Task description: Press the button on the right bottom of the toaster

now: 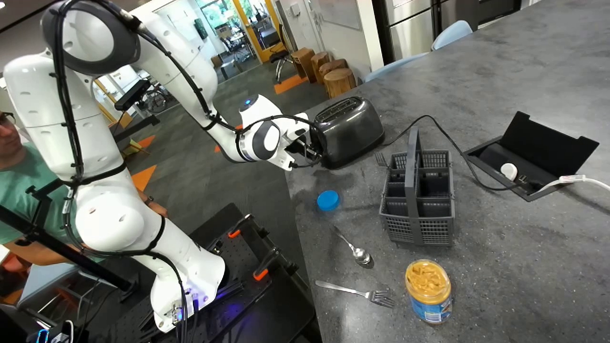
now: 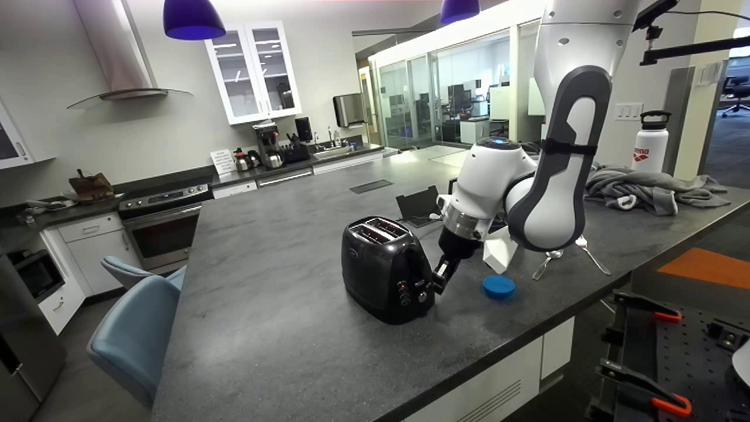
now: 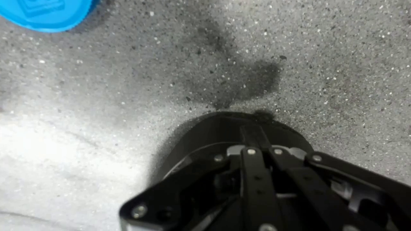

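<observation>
The glossy black toaster [image 1: 352, 128] stands near the table edge; it also shows in an exterior view [image 2: 375, 272]. Its end panel carries small round controls [image 2: 404, 293] and a silver knob [image 2: 422, 297] low down. My gripper [image 2: 439, 282] points down at that end, its tips just beside the knob; I cannot tell whether they touch the toaster. In an exterior view the gripper [image 1: 314, 155] partly hides that end. In the wrist view the fingers [image 3: 256, 137] lie together with nothing between them, over the dark rounded toaster body [image 3: 208, 131]. The controls are hidden there.
A blue lid [image 1: 328, 200] lies near the gripper, also in the wrist view [image 3: 48, 14]. A divided caddy [image 1: 419, 224], a spoon [image 1: 360, 255], a fork [image 1: 357, 290] and a peanut butter jar [image 1: 429, 295] stand nearby. A cord [image 1: 441, 126] runs to an open black case [image 1: 538, 147].
</observation>
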You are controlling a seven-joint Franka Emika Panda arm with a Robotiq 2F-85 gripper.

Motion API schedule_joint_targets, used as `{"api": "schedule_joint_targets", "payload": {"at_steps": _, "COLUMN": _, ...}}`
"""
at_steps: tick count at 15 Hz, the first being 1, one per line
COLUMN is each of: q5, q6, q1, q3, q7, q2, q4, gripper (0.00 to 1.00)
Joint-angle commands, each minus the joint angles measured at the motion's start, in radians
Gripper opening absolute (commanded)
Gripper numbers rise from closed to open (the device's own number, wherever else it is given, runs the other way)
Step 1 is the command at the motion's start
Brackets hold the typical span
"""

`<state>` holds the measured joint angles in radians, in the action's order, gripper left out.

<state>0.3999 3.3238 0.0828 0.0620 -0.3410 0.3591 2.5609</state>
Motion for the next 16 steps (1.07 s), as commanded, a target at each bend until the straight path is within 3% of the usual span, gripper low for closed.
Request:
{"api": "schedule_joint_targets", "payload": {"at_steps": 1, "q5": -0.019, "q6": 0.046, "q1": 0.0, "q3": -0.001, "q7": -0.018, "q2": 0.018, "q4": -0.01, "gripper": 0.0}}
{"api": "schedule_joint_targets", "payload": {"at_steps": 14, "q5": -0.053, "q6": 0.088, "q1": 0.005, "q3": -0.009, "q7": -0.02, "q2": 0.041, "q4": -0.023, "gripper": 0.0}}
{"api": "schedule_joint_targets", "payload": {"at_steps": 16, "q5": -0.086, "q6": 0.06, "q1": 0.079, "q3": 0.064, "q7": -0.003, "q2": 0.005, "q4": -0.002, "gripper": 0.0}}
